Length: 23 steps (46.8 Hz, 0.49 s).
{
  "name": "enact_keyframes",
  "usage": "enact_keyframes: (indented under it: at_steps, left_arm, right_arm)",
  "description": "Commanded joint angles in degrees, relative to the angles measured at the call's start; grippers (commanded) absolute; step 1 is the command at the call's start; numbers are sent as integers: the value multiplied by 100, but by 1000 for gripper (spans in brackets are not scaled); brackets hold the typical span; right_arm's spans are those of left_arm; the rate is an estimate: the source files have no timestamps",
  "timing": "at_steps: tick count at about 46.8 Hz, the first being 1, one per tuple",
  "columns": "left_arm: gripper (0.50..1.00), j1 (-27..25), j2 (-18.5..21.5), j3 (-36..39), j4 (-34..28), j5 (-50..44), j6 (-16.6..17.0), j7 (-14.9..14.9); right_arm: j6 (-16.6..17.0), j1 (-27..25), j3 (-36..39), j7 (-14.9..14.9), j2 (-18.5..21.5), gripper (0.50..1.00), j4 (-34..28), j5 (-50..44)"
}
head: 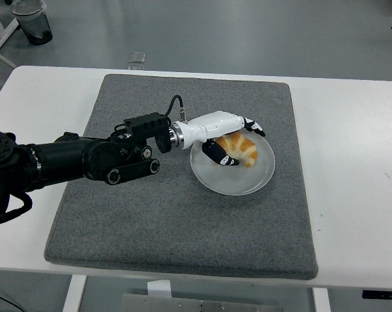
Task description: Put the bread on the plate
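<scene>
Head view shows your left hand (231, 138) with fingers spread loose around the croissant (240, 149). It rests on the plate (248, 184), so the placement looks done.

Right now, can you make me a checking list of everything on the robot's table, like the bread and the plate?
Surface: white table with a grey mat across its middle.
Job's things: bread lies on the clear plate, which sits on the mat.
Clutter: nothing seen.
Grippers: left robot hand is over the plate with fingers spread around the bread, not closed on it; right robot hand not in view.
Cables: a black cable loops at the left wrist.
Surroundings: grey floor, a dark bin at top left, a small clear box behind the table.
</scene>
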Motion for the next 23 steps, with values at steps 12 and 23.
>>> enact_keyframes:
  at_steps: [12, 23]
  left_arm:
    - [919, -134, 565, -578, -633, -165, -167, 8]
    - [981, -82, 1093, -1843, -766, -972, -1124, 43]
  right_arm:
    - [0, 0, 0, 0, 0, 930, 0, 0]
    - [0, 0, 0, 0, 0, 930, 0, 0]
